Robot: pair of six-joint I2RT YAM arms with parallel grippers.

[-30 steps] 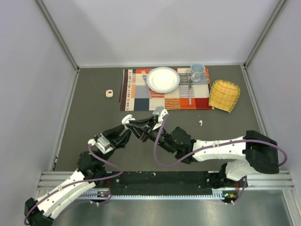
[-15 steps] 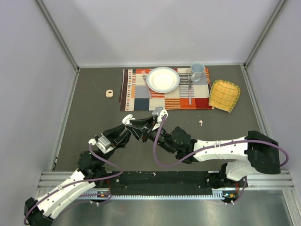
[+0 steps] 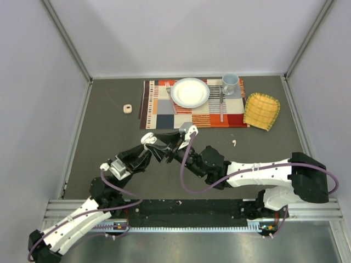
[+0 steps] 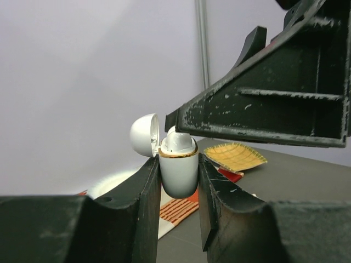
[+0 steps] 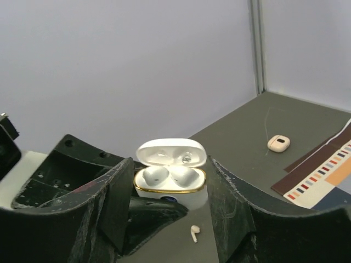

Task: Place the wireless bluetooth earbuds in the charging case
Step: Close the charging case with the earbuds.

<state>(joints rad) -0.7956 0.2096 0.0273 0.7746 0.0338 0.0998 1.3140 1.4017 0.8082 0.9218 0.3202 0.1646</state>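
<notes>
Charging case (image 5: 170,176): white, gold-rimmed, lid hinged open, centre of the right wrist view, held off the table (image 3: 109,153).
Left gripper (image 4: 179,189): fingers clamped on the case's sides.
Right gripper (image 5: 170,164): fingers apart, flanking the case with gaps showing.
Earbud (image 5: 194,233): on the table, lower centre, below the case.
Second earbud (image 3: 235,143): on the table, right of centre in the top view.

The dark grey table (image 3: 98,131) carries a patterned placemat (image 3: 164,112) at the far middle. A yellow cloth (image 3: 261,110) lies just right of it, a small beige object (image 3: 128,108) lies to its left, and a pale earbud (image 3: 235,143) lies nearer, right of centre.
</notes>
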